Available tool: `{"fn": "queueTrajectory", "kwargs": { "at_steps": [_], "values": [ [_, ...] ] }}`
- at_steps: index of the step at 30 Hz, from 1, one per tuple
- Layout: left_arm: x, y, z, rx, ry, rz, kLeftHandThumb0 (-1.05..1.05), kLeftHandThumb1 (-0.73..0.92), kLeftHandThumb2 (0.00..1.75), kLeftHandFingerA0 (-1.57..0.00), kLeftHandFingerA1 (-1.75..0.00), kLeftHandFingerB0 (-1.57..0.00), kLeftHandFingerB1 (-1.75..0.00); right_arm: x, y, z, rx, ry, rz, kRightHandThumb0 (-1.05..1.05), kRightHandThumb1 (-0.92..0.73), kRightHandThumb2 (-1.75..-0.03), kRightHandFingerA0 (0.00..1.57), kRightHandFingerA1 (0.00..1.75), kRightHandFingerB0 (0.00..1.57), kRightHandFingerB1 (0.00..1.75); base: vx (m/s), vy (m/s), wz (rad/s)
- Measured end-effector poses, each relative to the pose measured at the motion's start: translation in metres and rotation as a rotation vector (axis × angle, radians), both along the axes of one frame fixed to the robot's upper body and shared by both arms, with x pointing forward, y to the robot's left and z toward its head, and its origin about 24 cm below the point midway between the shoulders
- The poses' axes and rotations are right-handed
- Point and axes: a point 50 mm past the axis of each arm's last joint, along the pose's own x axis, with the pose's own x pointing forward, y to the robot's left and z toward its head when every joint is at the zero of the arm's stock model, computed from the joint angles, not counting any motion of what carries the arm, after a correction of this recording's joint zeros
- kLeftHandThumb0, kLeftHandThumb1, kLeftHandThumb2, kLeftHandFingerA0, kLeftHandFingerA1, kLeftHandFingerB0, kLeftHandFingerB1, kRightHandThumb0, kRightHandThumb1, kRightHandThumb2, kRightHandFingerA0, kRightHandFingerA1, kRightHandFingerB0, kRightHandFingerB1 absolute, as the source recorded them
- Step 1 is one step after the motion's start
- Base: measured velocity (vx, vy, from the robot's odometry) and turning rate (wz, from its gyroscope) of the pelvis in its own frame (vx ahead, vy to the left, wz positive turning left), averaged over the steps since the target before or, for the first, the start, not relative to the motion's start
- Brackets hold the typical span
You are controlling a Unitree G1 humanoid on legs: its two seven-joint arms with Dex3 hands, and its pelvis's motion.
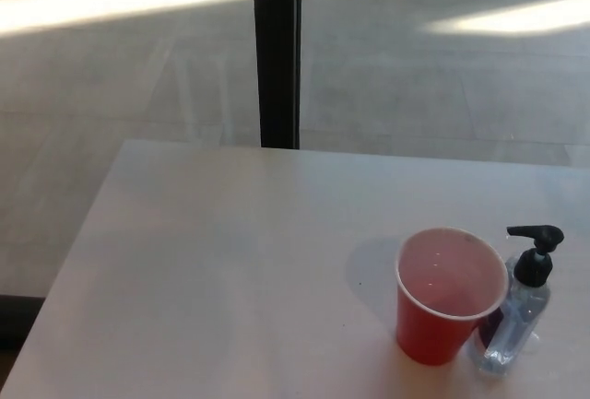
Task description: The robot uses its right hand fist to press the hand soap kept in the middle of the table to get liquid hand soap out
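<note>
1 red cup (450, 296), 1 soap bottle (518, 316), both on the pale surface (230, 261) toward its near right part. Cup stands upright w/ open mouth up; inside looks pinkish, can't tell if there's liquid in it. Soap bottle is clear plastic w/ a black pump (533, 250) on top, nozzle pointing left over the cup's rim; contents look clear, level hard to read. Bottle sits just beside the cup on its right, touching or nearly so. 1 dark post (277, 49) stands on the floor (442, 76) behind the surface. No robot hand shows, left or right, so open or closed can't be told
</note>
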Motion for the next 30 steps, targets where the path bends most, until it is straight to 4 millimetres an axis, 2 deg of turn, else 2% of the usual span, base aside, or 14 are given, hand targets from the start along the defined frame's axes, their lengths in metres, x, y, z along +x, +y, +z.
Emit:
{"fn": "queueTrajectory", "kwargs": {
  "at_steps": [3,4,6,7,8,12,13,15,19,22,23,24,25,30],
  "values": [
    [0.000,0.000,0.000,0.001,0.000,-0.001,-0.30,0.44,0.99,-0.67,-0.86,-0.51,-0.76,-0.024,-0.028,-0.026,0.091,0.076,-0.140,-0.29,-0.41,-1.35,1.52,1.55,1.11,1.28,0.00,0.000,0.00],
    [0.000,0.000,0.000,0.001,0.000,-0.002,-0.31,0.44,0.99,-0.66,-0.86,-0.51,-0.76,-0.033,-0.037,-0.036,0.125,0.104,-0.189,-0.47,-0.21,-1.75,1.35,1.73,1.04,1.56,0.00,0.000,0.00],
    [0.000,0.000,0.000,0.001,0.000,-0.002,-0.30,0.44,0.96,-0.73,-0.92,-0.53,-0.77,-0.047,-0.050,-0.053,0.180,0.148,-0.263,-0.70,-0.34,-1.61,1.38,1.71,1.01,1.53,0.00,0.000,0.00],
    [0.000,0.000,0.000,0.001,0.000,-0.001,-0.30,0.44,0.96,-0.76,-0.95,-0.52,-0.77,-0.054,-0.055,-0.062,0.208,0.169,-0.298,-0.29,-0.54,-1.33,1.49,1.47,1.43,1.43,0.00,0.000,0.00],
    [0.000,0.000,0.000,0.000,0.000,-0.001,-0.32,0.43,0.97,-0.76,-0.95,-0.53,-0.78,-0.062,-0.060,-0.073,0.243,0.192,-0.338,-0.48,-0.47,-1.38,1.52,1.62,1.04,1.32,0.00,0.000,0.00],
    [0.000,0.000,0.000,-0.001,0.001,0.000,-0.31,0.44,0.99,-0.71,-0.90,-0.49,-0.75,-0.091,-0.072,-0.121,0.377,0.283,-0.490,-0.46,-0.50,-1.18,1.25,1.75,0.68,1.24,0.00,0.000,0.00],
    [0.000,0.000,0.000,0.000,0.001,0.000,-0.32,0.43,0.97,-0.75,-0.93,-0.52,-0.77,-0.101,-0.072,-0.138,0.420,0.324,-0.537,-0.42,-0.60,-1.10,1.09,1.56,0.60,0.84,0.00,0.000,0.00],
    [0.000,0.000,0.000,0.000,0.001,0.000,-0.28,0.41,0.98,-0.74,-0.92,-0.54,-0.78,-0.113,-0.072,-0.160,0.469,0.386,-0.598,-0.40,-0.49,-1.11,1.02,1.11,0.60,0.81,0.00,0.000,0.00],
    [0.000,0.000,0.000,0.001,0.002,0.001,-0.27,0.42,0.97,-0.66,-0.85,-0.52,-0.76,-0.141,-0.061,-0.209,0.554,0.548,-0.716,-0.22,-0.41,-1.12,0.89,0.93,0.53,0.76,0.00,0.000,0.00],
    [-0.001,0.002,0.001,0.005,0.002,0.002,-0.27,0.40,0.98,-0.70,-0.90,-0.51,-0.76,-0.158,-0.049,-0.240,0.588,0.676,-0.766,-0.15,-0.29,-1.17,0.84,1.06,0.45,0.73,0.00,0.000,0.00],
    [-0.001,0.002,0.001,0.005,0.000,0.005,-0.26,0.41,0.99,-0.67,-0.88,-0.51,-0.77,-0.162,-0.045,-0.247,0.593,0.711,-0.772,-0.26,-0.28,-1.06,1.35,1.37,0.71,0.91,0.00,0.000,0.00],
    [-0.001,0.002,0.002,0.005,0.000,0.006,-0.26,0.41,0.99,-0.67,-0.88,-0.51,-0.77,-0.164,-0.043,-0.252,0.594,0.731,-0.773,-0.26,-0.28,-1.06,1.35,1.37,0.71,0.91,0.00,0.000,0.00],
    [-0.001,0.003,0.002,0.005,-0.003,0.010,-0.27,0.42,0.99,-0.67,-0.87,-0.52,-0.77,-0.165,-0.039,-0.258,0.581,0.780,-0.764,-0.26,-0.29,-1.11,1.04,1.49,0.69,0.98,0.00,0.000,0.00],
    [-0.002,0.005,0.003,0.006,-0.009,0.021,-0.27,0.42,0.97,-0.68,-0.87,-0.54,-0.77,-0.161,-0.031,-0.268,0.511,0.895,-0.704,-0.30,-0.29,-1.07,0.91,1.44,0.69,0.91,0.00,0.000,0.00]
  ]
}}
